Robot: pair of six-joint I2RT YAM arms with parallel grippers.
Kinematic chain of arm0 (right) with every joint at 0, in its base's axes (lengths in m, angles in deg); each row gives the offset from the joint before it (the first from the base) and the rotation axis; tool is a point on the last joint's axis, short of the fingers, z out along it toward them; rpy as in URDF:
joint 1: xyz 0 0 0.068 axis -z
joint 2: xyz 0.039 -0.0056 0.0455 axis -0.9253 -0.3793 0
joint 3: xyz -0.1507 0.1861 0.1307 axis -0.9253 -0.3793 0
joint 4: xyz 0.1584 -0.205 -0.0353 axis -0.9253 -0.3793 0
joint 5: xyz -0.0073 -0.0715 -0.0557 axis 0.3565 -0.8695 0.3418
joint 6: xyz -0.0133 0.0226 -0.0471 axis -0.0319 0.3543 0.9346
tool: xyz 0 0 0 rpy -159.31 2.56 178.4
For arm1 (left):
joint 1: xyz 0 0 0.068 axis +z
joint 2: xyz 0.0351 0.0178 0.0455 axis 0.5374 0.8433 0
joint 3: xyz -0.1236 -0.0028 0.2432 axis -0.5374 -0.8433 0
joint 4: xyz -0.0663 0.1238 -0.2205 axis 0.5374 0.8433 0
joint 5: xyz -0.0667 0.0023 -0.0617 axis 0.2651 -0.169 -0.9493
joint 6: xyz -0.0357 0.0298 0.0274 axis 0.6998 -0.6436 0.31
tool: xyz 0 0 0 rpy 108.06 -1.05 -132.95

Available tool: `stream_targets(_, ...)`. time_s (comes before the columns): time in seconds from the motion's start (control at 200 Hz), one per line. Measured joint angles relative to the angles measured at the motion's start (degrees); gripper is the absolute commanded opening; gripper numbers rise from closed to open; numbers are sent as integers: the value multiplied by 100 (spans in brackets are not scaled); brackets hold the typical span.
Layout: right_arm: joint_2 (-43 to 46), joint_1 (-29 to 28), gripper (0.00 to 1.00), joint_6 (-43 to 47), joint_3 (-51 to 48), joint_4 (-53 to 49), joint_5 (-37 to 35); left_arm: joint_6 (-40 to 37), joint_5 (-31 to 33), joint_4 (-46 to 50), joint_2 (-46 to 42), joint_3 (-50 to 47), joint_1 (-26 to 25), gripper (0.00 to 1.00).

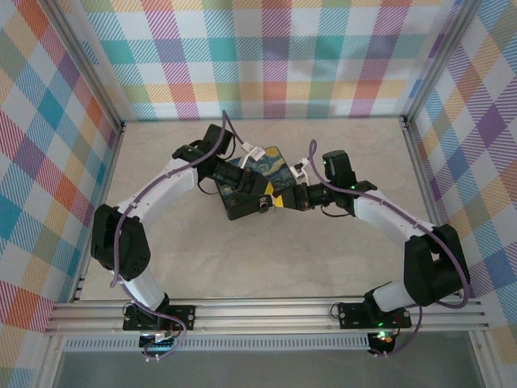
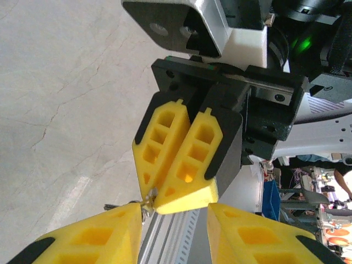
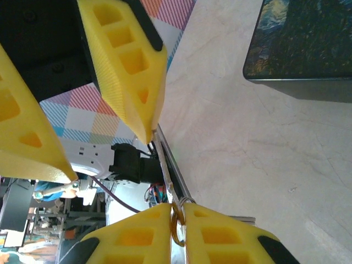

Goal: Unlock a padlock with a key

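Tiny pale silvery metal padlock: can't pick it out for sure. Best guess is the small metal bit (image 2: 147, 200) where both arms' tips meet, just beside the dark blue-and-yellow swirl-printed tin (image 3: 300, 44), above the pale worktop (image 3: 247, 143). On the right gripper (image 3: 177, 210) the jaws are pressed together, pinching a thin silvery key (image 3: 166, 165) by its brassy ring end. Shaft points sideways, past the left gripper (image 2: 175, 215). Left jaws are spread; one fingertip (image 3: 149, 132) is close to the shaft, not touching it.
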Motion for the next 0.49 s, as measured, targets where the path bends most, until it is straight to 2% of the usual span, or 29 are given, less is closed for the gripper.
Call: stream_targets(0.495,-92,-85,15,181,63,-219,-44,-365,101,437,131,37,157,36)
